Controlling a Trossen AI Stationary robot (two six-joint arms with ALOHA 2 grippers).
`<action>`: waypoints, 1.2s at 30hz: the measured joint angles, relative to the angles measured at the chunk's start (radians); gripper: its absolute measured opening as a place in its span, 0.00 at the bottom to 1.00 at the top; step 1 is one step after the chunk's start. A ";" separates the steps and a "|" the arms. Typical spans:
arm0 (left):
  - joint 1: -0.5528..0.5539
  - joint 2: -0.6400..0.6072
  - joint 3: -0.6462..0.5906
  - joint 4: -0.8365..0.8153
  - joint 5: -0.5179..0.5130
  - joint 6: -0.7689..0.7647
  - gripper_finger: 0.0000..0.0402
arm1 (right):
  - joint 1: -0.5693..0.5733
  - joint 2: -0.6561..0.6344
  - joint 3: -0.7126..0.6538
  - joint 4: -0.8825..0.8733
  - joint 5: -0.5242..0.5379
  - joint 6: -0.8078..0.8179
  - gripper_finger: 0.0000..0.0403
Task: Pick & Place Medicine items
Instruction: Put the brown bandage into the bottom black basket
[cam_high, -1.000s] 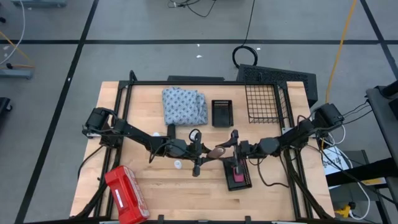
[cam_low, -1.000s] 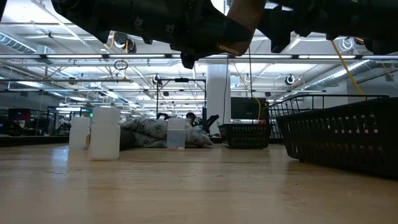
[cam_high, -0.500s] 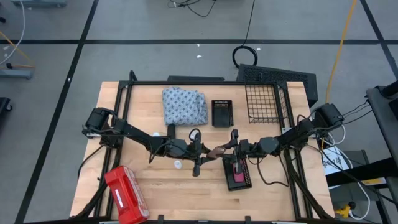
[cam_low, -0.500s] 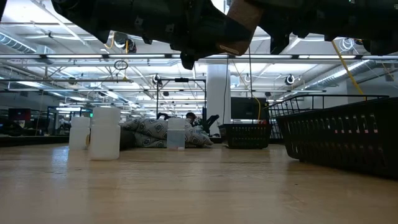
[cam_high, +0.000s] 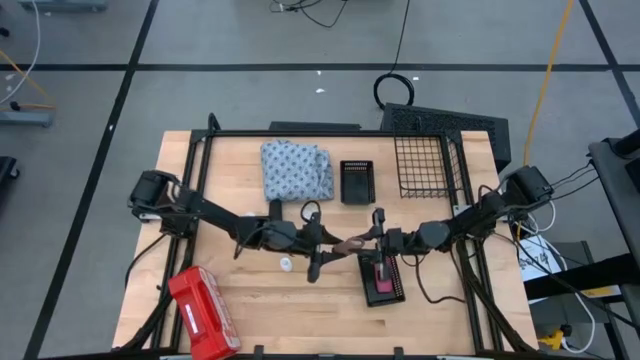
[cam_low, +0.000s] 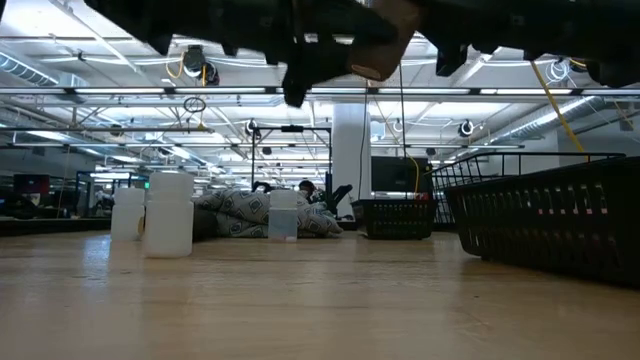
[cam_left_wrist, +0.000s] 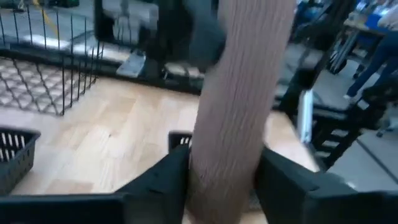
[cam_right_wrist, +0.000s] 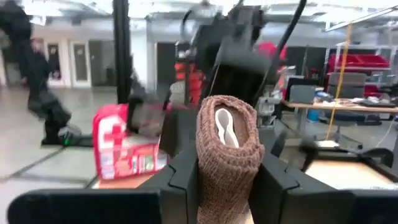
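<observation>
Brown ribbed fabric covers the item in hand: the brown tube (cam_high: 350, 243), a soft woven roll with a pale core showing at its end, hanging above the table's middle between my two grippers.

Left gripper (cam_high: 322, 250): my fingers flank the roll's sides in the left wrist view. I cannot tell whether they are pinching it or merely standing beside it.

Right gripper (cam_high: 372, 238): my fingers are pressed in on both flanks of the roll, just below its end, in the right wrist view. I judge this a firm hold.

Handling, by judgement: light, compressible, with a rough weave that should not slip. It is not fragile, though a hard squeeze would deform it. Best taken across the mid-body, not at the open end.

Elsewhere, a small white bottle (cam_high: 286, 264) stands at about 8 o'clock from the roll. The pink-red tube (cam_high: 380, 272) lies in a black tray (cam_high: 397, 296) at about 5 o'clock.
</observation>
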 joint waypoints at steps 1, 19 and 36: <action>0.000 -0.025 0.000 -0.010 0.002 0.001 0.48 | 0.005 0.000 -0.001 -0.008 0.000 -0.005 0.22; 0.001 -0.181 0.001 -0.289 -0.090 0.052 0.67 | 0.265 -0.301 -0.002 -0.683 0.257 -0.077 0.22; 0.001 -0.182 0.001 -0.286 -0.141 0.038 0.68 | 0.292 -0.136 -0.002 -0.747 0.367 0.019 0.22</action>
